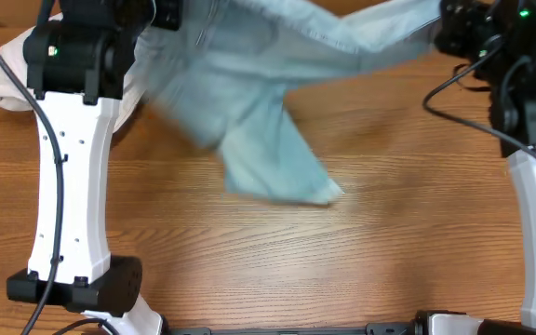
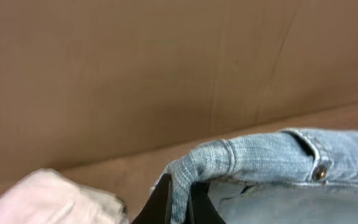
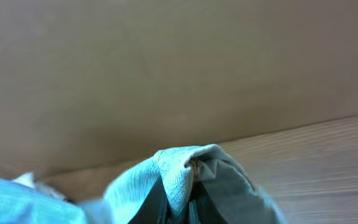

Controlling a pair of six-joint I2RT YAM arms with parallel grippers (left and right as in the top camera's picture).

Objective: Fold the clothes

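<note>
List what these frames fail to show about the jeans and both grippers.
- Overhead: jeans motion-blurred, their top cut off by the frame edge; grip points hidden.
- Left wrist: left gripper cropped by bottom edge; pale garment cut off too.
- Right wrist: right gripper mostly buried in denim.

A robot lab: white arms flank a wooden table.

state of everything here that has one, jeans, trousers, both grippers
jeans, unfolded, lifted, strung between both grippers, one leg trailing to the table
left gripper, jaws shut on the jeans waistband
right gripper, jaws shut on a fold of the jeans
beige trousers, bunched on the table, not held
</note>
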